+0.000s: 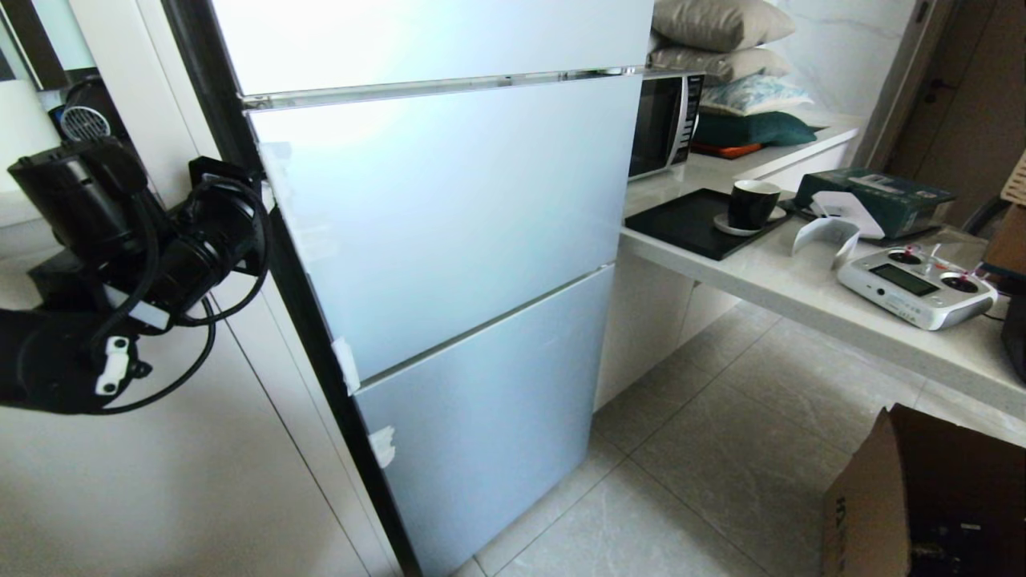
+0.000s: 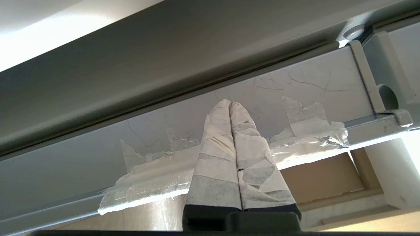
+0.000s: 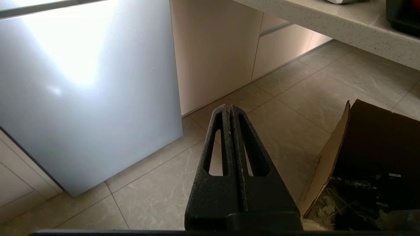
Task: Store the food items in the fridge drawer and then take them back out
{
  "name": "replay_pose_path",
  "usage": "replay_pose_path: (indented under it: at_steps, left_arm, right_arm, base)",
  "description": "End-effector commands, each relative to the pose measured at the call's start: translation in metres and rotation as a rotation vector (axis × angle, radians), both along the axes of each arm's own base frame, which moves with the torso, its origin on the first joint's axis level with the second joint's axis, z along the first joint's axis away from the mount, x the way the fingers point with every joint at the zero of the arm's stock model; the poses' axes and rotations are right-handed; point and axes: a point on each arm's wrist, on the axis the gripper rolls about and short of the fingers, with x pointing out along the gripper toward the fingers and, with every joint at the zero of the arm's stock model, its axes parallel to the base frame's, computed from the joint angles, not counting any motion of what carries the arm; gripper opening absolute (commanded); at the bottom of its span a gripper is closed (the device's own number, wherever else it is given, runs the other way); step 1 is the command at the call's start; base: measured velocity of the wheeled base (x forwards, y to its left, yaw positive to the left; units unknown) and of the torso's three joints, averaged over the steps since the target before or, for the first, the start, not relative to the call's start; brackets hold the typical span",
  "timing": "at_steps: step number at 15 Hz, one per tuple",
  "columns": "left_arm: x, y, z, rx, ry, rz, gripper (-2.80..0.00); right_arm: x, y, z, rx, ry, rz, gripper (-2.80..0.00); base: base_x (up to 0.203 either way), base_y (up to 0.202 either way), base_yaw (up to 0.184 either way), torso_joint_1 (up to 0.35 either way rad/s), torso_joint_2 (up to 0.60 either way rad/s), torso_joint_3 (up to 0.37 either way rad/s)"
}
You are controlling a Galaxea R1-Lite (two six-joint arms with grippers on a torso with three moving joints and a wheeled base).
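Probing the fridge door's side edge: left claw, taped fingers clenched on nothing, tips at the torn tape, likely to pry the door open. Right claw, clenched and empty, parked low over floor, centre frame. Drawer and food: unseen, presumably behind closed doors.
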Motion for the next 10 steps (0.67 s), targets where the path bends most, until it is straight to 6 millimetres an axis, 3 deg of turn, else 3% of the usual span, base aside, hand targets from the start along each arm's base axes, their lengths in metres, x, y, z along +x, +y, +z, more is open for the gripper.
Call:
replay_pose_path:
  at_steps: [1, 10]
  left_arm:
    - [-0.004, -0.008, -0.001, -0.006, 0.003, -0.028, -2.8]
    - [-0.012, -0.027, -0.013, -0.005, 0.014, -0.088, -2.8]
  right_arm:
    - [0.0, 0.0, 0.0, 0.0, 0.001, 0.001, -2.8]
    - [0.0, 0.0, 0.0, 0.0, 0.0, 0.001, -2.8]
  base:
    - [0.0, 0.0, 0.0, 0.0, 0.0, 0.0]
    - [0.0, 0.0, 0.0, 0.0, 0.0, 0.0]
